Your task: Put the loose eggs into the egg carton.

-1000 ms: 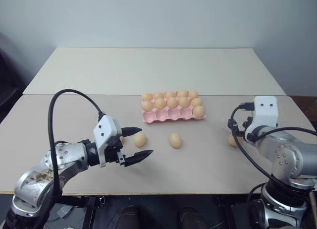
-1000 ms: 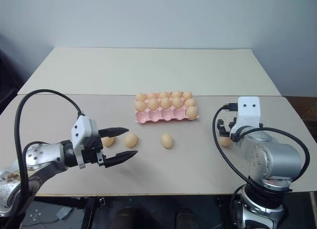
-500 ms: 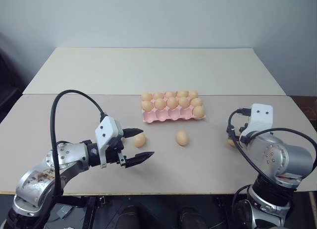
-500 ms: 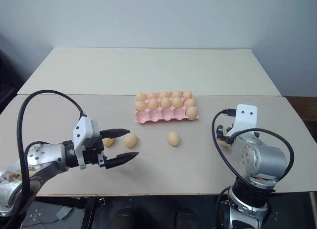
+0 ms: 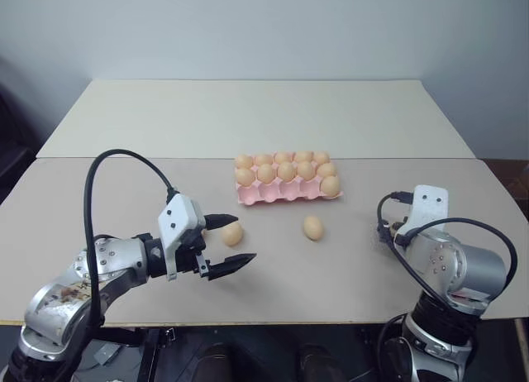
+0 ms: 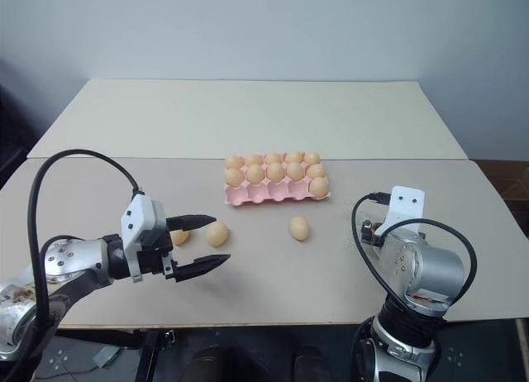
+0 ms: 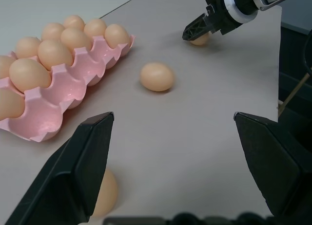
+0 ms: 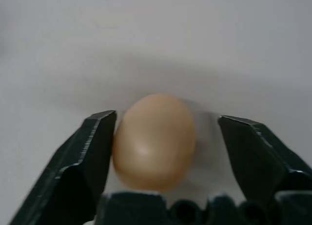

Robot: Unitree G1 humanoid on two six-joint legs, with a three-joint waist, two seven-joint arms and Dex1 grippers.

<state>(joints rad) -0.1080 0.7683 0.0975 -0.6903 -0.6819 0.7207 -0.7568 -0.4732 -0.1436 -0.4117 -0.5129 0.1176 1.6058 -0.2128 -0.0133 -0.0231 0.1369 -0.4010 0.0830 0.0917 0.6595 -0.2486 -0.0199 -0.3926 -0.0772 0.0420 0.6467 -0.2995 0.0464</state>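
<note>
The pale-pink egg carton [image 5: 285,195] lies mid-table, with several eggs in its two far rows and its near row bare but for one egg at the right end. One loose egg [image 5: 312,226] rests in front of the carton. Another loose egg [image 5: 231,233] lies by my left gripper [image 5: 245,237], which hovers open with nothing in it. A third [image 6: 179,236] peeks out behind that gripper's upper finger. My right gripper [image 8: 166,116] is down at the table's right, its fingers astride a fourth egg [image 8: 153,142]. One finger [image 8: 95,142] touches it and the other stands a little off it. That egg [image 7: 201,39] also shows in the left wrist view.
The beige table [image 5: 124,192] has a seam running across just behind the carton, with a second table [image 5: 248,117] beyond it. The front edge runs close under both arms. A black cable [image 5: 107,175] loops above my left arm.
My right gripper has sunk over the right-hand egg and its fingers have drawn closer together. The egg in front of the carton has rolled to the right. My left arm kept still.
</note>
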